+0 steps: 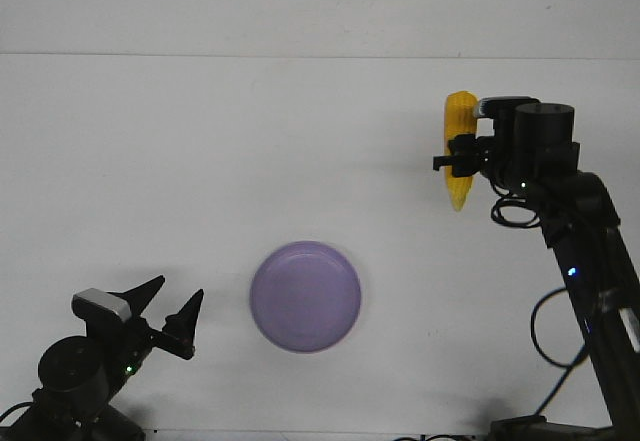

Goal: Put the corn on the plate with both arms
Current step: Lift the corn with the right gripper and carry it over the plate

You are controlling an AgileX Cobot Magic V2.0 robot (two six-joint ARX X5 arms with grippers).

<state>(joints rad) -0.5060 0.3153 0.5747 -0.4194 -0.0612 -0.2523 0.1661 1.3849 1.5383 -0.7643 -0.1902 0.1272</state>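
Nearest the camera, the left gripper (180,313) is waiting low beside the table's (200,161) front edge with its pointed fingers spread and nothing between them, seemingly standing clear of the drop zone. Just to its right, the plate (305,296) is lying flat and bare, ready to receive. Farther back on the right side, the right gripper (452,161) is clasping the corn (459,149) around its middle, apparently holding it above the tabletop, well apart from the plate. The cob's long axis is running roughly along the table's depth in this view, its narrower end pointing toward the camera and its broader end pointing away.
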